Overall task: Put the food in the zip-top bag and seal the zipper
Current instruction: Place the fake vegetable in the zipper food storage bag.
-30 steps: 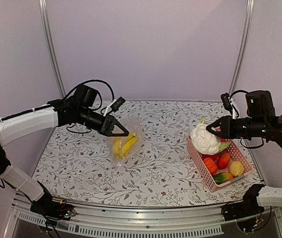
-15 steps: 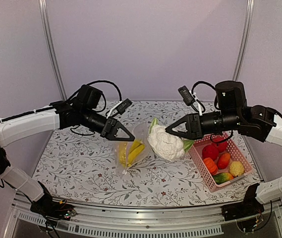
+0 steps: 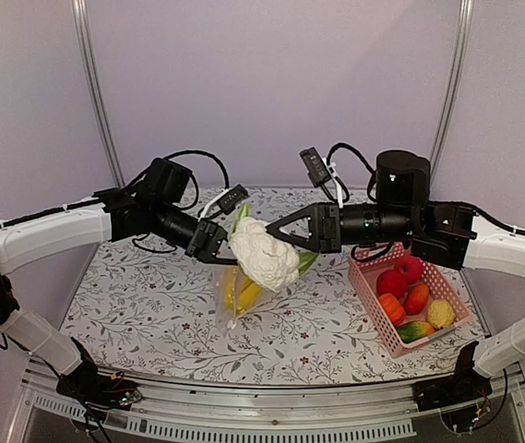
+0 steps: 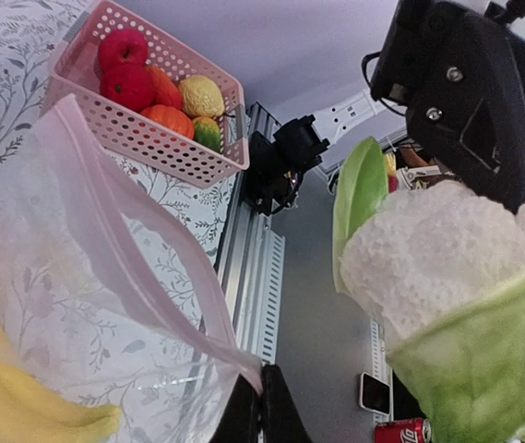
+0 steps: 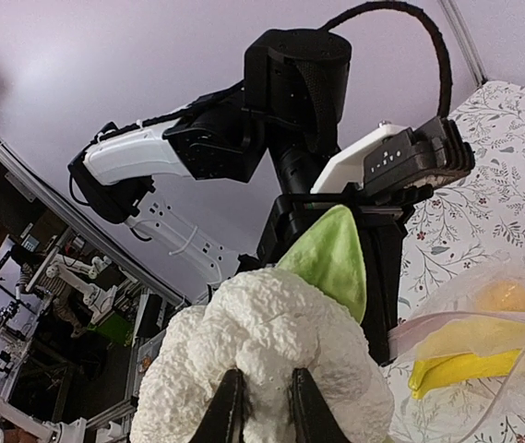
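My right gripper (image 3: 276, 235) is shut on the white cauliflower (image 3: 264, 256) with green leaves and holds it in the air right above the clear zip-top bag (image 3: 240, 293). It fills the lower middle of the right wrist view (image 5: 267, 365). My left gripper (image 3: 218, 251) is shut on the bag's mouth edge, pinching the pale pink zipper strip (image 4: 142, 249) and holding the bag up. A yellow banana (image 3: 241, 291) lies inside the bag; it also shows in the left wrist view (image 4: 4, 388). The cauliflower is close beside my left gripper (image 4: 260, 392).
A pink slotted basket (image 3: 373, 305) at the right holds red round fruits (image 3: 400, 275), orange pieces (image 3: 405, 303), a yellow piece (image 3: 441, 314) and a green piece (image 3: 411, 330). The table has a leaf-patterned cloth (image 3: 142, 305). Metal frame posts stand at the back corners.
My right arm has carried the cauliflower leftward from above the basket to just over the bag's mouth. My left gripper keeps holding the bag's edge and has barely moved.
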### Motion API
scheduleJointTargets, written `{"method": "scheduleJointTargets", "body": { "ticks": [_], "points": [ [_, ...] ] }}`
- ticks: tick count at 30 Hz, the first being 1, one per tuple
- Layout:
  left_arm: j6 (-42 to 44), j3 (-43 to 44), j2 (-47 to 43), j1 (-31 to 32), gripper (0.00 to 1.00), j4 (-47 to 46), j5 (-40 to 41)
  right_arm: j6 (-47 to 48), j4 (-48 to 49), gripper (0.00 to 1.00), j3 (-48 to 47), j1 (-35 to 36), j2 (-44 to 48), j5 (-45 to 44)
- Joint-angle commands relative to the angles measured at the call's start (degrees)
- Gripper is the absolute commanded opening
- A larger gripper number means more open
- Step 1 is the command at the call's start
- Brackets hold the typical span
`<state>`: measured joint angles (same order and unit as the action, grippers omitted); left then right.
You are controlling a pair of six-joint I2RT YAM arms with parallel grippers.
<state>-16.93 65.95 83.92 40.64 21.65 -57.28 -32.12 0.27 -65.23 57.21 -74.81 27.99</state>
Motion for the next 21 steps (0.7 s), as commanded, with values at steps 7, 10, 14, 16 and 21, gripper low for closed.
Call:
{"method": "scheduleJointTargets", "body": {
  "ticks": [7, 10, 14, 16, 21],
  "points": [
    [0.5, 0.24, -1.89, 0.84, 0.0, -3.0, -1.73, -5.34, 16.51, 0.0, 11.3, 0.5, -1.01, -10.77],
    [0.4, 0.23, -1.75, 0.84, 0.0, -3.19, -1.74, -6.6, 17.53, 0.0, 12.41, 0.62, -1.69, -11.78],
    [0.4, 0.16, -1.97, 0.84, 0.0, -3.24, -1.41, -7.05, 17.01, 0.0, 14.26, 0.65, -1.97, -13.52],
    [0.49, 0.14, -2.21, 0.76, 0.0, -3.35, -1.29, -7.41, 16.81, 0.0, 15.26, 0.63, -1.86, -14.24],
    [0.47, 0.05, -2.6, 0.67, 0.0, -3.36, -1.01, -8.26, 15.92, 0.0, 17.51, 0.69, -1.16, -15.62]
  ]
}}
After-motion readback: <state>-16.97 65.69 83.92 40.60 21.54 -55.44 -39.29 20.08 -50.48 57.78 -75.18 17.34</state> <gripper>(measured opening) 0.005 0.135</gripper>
